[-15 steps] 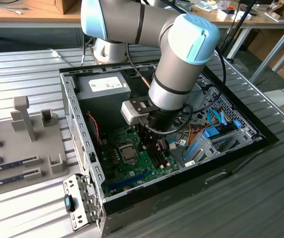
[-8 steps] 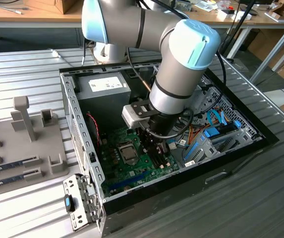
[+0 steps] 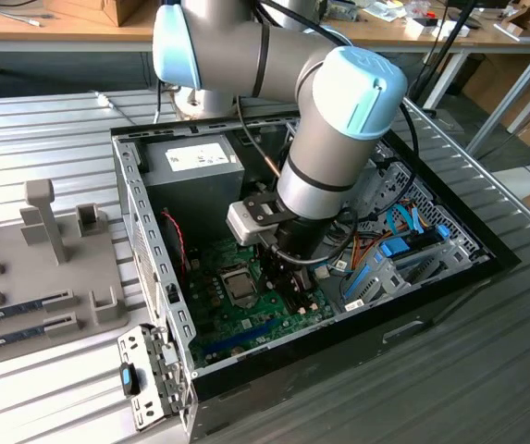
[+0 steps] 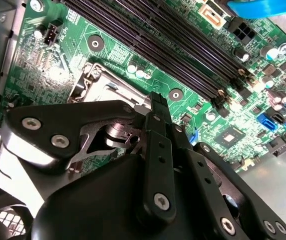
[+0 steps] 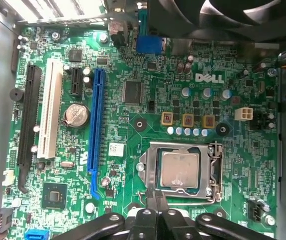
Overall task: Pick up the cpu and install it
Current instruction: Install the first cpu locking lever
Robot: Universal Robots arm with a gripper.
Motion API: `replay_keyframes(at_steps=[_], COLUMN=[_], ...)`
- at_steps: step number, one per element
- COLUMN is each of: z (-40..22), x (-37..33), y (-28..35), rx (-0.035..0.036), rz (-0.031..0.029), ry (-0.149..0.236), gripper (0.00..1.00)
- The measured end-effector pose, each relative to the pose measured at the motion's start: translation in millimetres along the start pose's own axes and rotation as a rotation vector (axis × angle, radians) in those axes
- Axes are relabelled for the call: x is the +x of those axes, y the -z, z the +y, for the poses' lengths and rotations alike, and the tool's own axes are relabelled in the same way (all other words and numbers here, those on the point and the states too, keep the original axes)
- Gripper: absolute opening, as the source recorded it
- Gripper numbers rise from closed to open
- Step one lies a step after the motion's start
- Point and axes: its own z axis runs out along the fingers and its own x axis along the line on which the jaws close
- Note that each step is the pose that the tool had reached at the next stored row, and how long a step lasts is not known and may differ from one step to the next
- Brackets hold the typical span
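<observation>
First wrist view: small flat square silver-grey cpu (image 5: 180, 169) lies seated in the metal-framed socket (image 5: 213, 172) on the green motherboard (image 5: 133, 65) | gripper (image 5: 155, 212) just beside it, fingers shut on nothing | risk: a skewed chip may bend contacts.

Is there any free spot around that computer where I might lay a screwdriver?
The ribbed metal table in front of the open computer case is bare. Inside, the arm, cables and motherboard crowd everything. The grey tray has bare patches between its posts.
</observation>
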Motion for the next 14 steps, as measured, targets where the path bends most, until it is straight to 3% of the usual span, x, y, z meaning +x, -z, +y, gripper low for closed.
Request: replay_keyframes(at_steps=[7,14], z=[-1.4,-5.4], x=[4.8,5.3], y=[-4.6,-8.1], rx=[-0.0001,-0.0002], rz=[0.0001,0.0002], ry=[-0.001,-0.001], gripper=[0.11,0.11])
